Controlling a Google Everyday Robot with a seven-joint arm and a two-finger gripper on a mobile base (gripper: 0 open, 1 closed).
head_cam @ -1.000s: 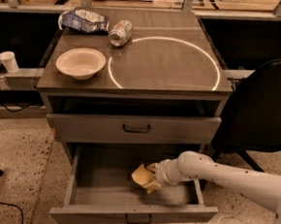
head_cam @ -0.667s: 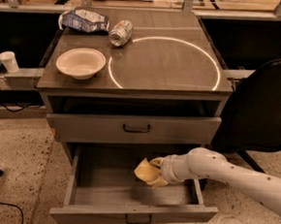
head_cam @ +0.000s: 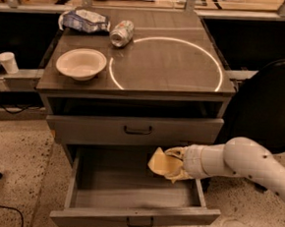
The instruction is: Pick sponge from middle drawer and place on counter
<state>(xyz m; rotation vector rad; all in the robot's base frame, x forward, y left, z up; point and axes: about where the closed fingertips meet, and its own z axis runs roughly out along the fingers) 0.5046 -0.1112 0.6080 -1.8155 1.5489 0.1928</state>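
I am holding the sponge [head_cam: 158, 162] in the gripper [head_cam: 172, 165], whose fingers are closing tight on its right edge, so the pale yellow pad is sticking out to the left of them. The gripper is hovering over the right side of the open middle drawer [head_cam: 117, 185], just below the drawer front [head_cam: 131, 129] above it. The sponge is looking clear of the drawer floor, though I am not seeing a gap plainly enough to be sure. The white arm [head_cam: 247, 160] is reaching in from the right.

So I am judging the pick as done, or very nearly so, and the placing as all left to do. The counter [head_cam: 166, 63] is sitting well above the gripper, and the sponge is not yet on it. I am expecting to back out toward the near side first, since the upper drawer front is overhanging the grip, then lift and go over the top. The area inside the white ring [head_cam: 221, 75] is lying bare, while the white bowl [head_cam: 81, 63], the crushed can [head_cam: 121, 33] and the crumpled bag [head_cam: 84, 19] are crowding the left and far-left parts.
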